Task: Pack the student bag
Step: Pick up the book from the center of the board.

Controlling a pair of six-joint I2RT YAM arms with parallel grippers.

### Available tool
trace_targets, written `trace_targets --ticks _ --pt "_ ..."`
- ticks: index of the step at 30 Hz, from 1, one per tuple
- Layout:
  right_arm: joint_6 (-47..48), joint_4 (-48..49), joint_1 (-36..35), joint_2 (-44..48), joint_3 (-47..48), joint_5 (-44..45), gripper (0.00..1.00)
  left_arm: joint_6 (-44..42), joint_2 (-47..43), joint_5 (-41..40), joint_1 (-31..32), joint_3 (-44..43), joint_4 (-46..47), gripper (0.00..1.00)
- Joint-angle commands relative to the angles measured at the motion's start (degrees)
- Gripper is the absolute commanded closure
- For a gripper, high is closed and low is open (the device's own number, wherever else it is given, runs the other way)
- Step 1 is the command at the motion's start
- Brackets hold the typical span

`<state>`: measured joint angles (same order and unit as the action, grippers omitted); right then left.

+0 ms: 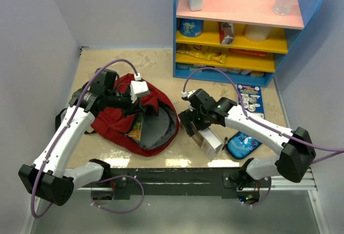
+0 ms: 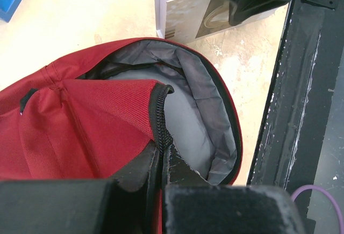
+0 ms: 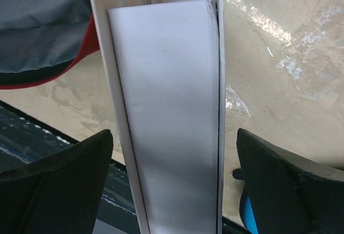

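The student bag is a dark red backpack lying at the left, its mouth gaping toward the middle and showing grey lining. My left gripper is shut on the bag's black zipper edge and holds the red flap up. A thick white book stands on edge just right of the bag's mouth. My right gripper is open and straddles that book, with a gap between the book and each of its fingers. A yellow-green book shows inside the bag.
A blue zip pouch lies right of the white book near the front edge. A flat picture book lies at the back right. A blue shelf unit with boxes and bottles stands behind. The black base rail runs along the front.
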<state>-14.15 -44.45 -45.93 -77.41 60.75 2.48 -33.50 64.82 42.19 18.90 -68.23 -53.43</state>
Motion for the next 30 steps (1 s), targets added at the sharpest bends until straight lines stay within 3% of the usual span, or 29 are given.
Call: trace_targets --ticks 1,4,5,7,8,10,16,19,21,22,25,30 --pt "-0.79 -3.45 -1.79 -1.78 4.11 7.88 0.01 0.45 -1.8 2.37 0.27 -0.94 2.19 1.0" --pt "-1.49 -5.03 -1.79 -1.87 6.48 10.51 0.19 0.36 -2.15 2.72 0.35 -1.12 1.93 1.0" --pt "-1.75 -5.56 -1.79 -1.78 7.79 11.14 0.31 0.27 -2.24 2.72 0.35 -1.21 1.84 1.0" --pt "-2.98 -6.97 -1.88 -1.52 9.03 12.28 0.44 0.19 -2.33 2.72 0.35 -1.47 1.75 1.0" --pt "-3.16 -7.23 -1.88 -0.91 9.64 12.72 0.58 0.19 -2.33 2.89 0.27 -1.56 1.66 1.0" --pt "-3.6 -7.93 -1.79 -0.64 10.26 13.34 0.68 0.1 -2.41 2.98 0.35 -1.91 1.49 1.0" --pt "-5.97 -7.5 -1.71 2.69 12.63 15.1 0.82 -0.08 -2.59 2.63 0.26 -3.14 0.61 1.0" --pt "-8.6 -5.31 0.4 7.26 15.27 10.02 0.83 0.18 -2.59 2.54 0.35 -4.19 0.52 1.0" --pt "-11.06 -2.16 4.42 9.89 15.8 3.62 0.83 0.45 -2.68 2.37 0.35 -4.81 0.61 1.0" --pt "-12.29 -0.83 6.1 12.08 15.19 -4.51 0.83 0.45 -2.77 2.37 0.35 -4.98 0.61 1.0" --pt "-18.53 7.25 9.89 15.52 8.35 -18.94 0.85 0.62 -2.94 2.28 0.35 -5.34 0.61 1.0" --pt "-31.1 25.6 10.07 17.64 -8.7 -33.23 0.89 0.62 -3.38 1.49 0.44 -5.78 0.17 1.0"
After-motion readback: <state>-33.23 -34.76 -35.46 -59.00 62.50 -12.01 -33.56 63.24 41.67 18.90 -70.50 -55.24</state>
